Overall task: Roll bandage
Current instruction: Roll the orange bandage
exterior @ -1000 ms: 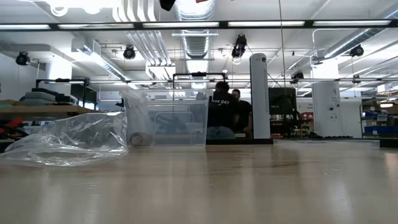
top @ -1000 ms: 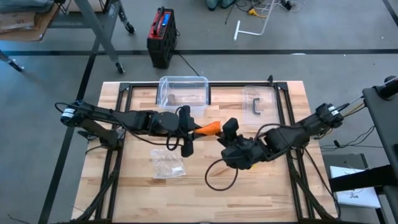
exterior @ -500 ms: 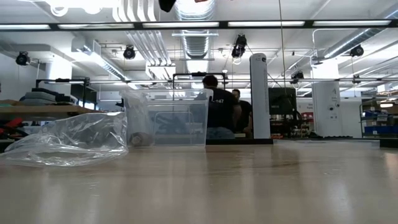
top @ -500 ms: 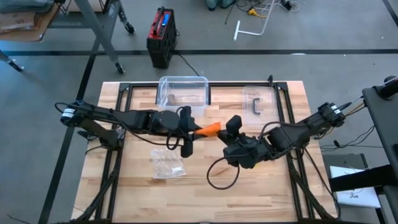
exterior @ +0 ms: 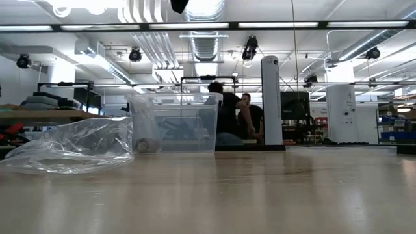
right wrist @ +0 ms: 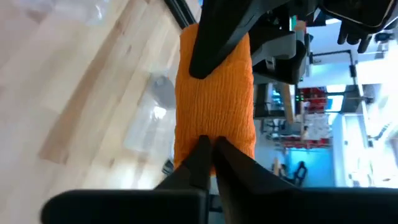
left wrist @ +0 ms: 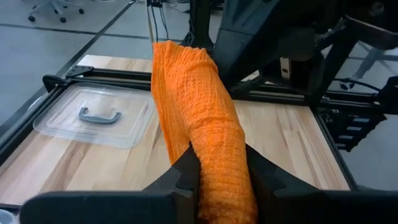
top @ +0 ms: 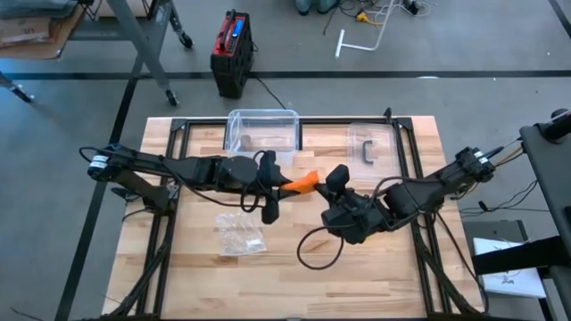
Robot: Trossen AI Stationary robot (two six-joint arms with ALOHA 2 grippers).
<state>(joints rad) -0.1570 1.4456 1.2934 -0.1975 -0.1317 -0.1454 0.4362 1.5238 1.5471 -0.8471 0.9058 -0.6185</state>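
Left pincer (left wrist: 217, 180) clenched on orange bandage (top: 303, 184), just right of clear bin (top: 262, 131)'s front; right pincer (right wrist: 210, 152) pinches the bandage's other end, above surface (top: 393, 267).

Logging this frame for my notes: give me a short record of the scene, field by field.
bandage: orange, held above the table between both hands
left hand: shut on bandage
right hand: shut on bandage's other end
bin: clear, at the table's far edge
lid: clear, grey handle, right of bin
bag: clear plastic, on the table's left half
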